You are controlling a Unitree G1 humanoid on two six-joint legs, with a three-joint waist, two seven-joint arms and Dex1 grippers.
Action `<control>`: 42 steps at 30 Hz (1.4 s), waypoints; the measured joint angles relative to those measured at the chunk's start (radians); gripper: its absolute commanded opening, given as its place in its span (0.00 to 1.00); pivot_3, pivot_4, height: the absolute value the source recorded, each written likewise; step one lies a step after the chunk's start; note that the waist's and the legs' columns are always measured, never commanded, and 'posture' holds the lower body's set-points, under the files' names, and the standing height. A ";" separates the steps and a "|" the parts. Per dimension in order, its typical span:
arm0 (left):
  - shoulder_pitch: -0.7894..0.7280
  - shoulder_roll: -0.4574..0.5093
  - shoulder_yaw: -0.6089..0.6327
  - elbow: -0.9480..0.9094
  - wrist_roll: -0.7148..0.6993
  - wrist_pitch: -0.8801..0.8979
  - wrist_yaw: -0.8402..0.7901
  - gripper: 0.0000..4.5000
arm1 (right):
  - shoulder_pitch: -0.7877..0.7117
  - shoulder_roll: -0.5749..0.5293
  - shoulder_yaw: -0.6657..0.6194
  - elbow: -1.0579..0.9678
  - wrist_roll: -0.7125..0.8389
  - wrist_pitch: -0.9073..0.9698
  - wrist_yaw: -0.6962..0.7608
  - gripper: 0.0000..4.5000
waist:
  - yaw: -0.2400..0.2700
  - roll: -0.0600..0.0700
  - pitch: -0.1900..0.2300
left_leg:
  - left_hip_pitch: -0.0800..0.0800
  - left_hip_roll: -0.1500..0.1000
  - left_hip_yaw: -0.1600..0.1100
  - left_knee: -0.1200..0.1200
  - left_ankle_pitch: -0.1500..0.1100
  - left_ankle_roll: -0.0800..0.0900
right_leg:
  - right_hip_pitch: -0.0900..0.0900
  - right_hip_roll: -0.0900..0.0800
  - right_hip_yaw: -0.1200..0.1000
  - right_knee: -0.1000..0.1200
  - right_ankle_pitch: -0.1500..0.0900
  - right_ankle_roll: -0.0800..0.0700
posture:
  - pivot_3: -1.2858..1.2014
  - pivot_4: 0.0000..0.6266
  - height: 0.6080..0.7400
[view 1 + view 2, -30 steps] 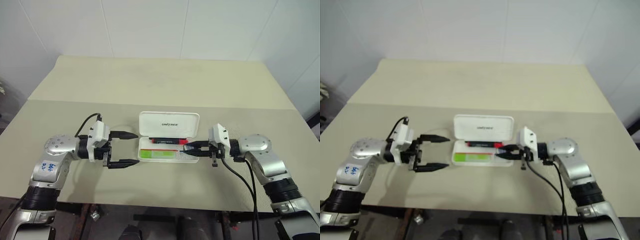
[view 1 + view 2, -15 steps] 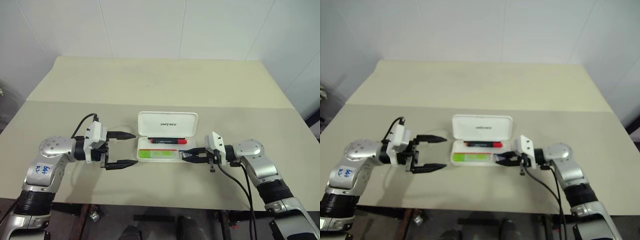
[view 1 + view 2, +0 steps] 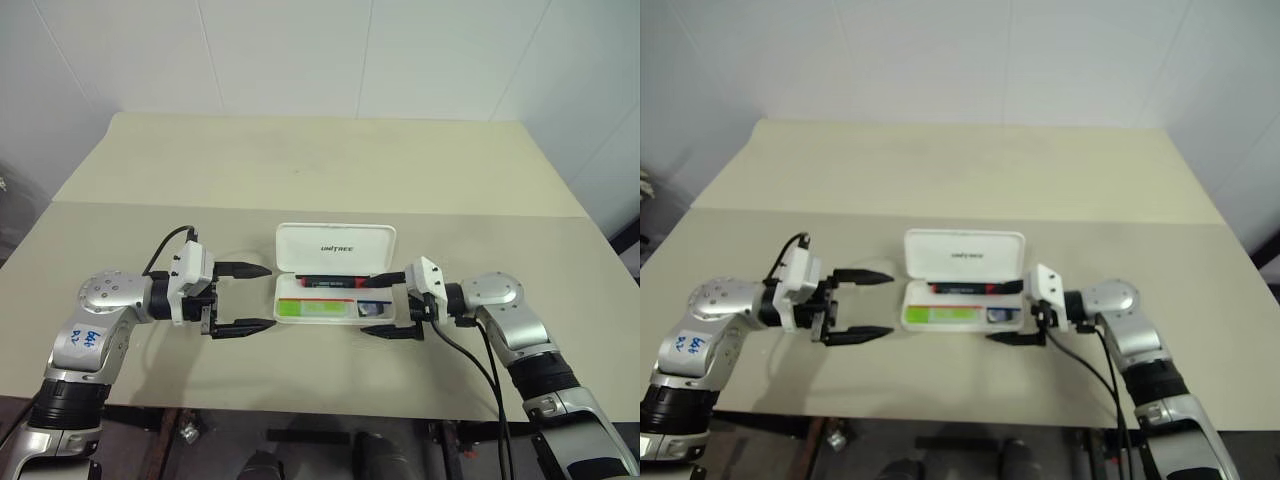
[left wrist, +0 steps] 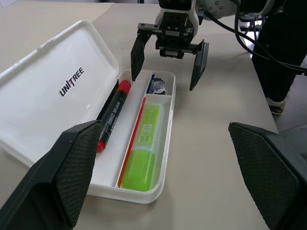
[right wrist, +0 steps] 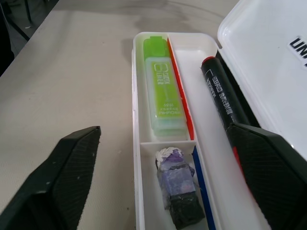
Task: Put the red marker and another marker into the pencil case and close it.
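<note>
Lighting: bright, even, diffuse, from overhead. Shadows: soft and short on the desk [image 3: 330,160], lying under both arms toward its near edge. Glare: mild sheen on the white lid of the pencil case [image 4: 53,91]; no blown-out patches. Focus: left eye view crisp; right eye view softer and hazier throughout. Wrist views: case contents sharp, the near black fingers [image 5: 57,177] large and slightly blurred. Edge distortion: slight bowing of the desk's far edge.
</note>
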 measured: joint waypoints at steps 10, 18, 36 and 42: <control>-0.007 0.000 0.035 0.009 -0.024 0.002 0.004 0.91 | 0.071 -0.086 -0.135 -0.226 0.126 0.155 -0.070 1.00 | 0.004 0.000 0.000 | -0.001 0.000 0.000 0.000 0.000 0.000 | 0.000 0.000 0.000 0.000 0.000 0.000 | 0.52 0.24 1.00; -0.031 -0.008 0.098 0.086 -0.078 0.032 0.020 0.34 | 0.171 -0.175 -0.301 -0.432 0.283 0.362 -0.170 1.00 | 0.000 0.000 0.000 | 0.000 0.000 0.000 0.000 0.000 0.000 | 0.000 0.000 0.000 0.000 0.000 0.000 | 0.52 0.24 1.00; -0.174 -0.151 0.129 0.324 -0.079 0.069 0.235 0.01 | 0.198 -0.196 -0.312 -0.506 0.280 0.389 -0.239 1.00 | 0.004 0.000 0.000 | 0.000 0.000 0.000 0.001 0.000 0.000 | 0.000 0.000 0.000 0.000 0.000 0.000 | 0.52 0.24 1.00; -0.271 -0.218 0.081 0.446 0.010 0.060 0.335 0.01 | 0.202 -0.199 -0.312 -0.506 0.268 0.388 -0.247 1.00 | 0.005 0.000 0.000 | -0.001 -0.001 0.000 0.001 0.000 0.000 | 0.000 0.000 0.000 0.000 0.000 0.000 | 0.52 0.24 1.00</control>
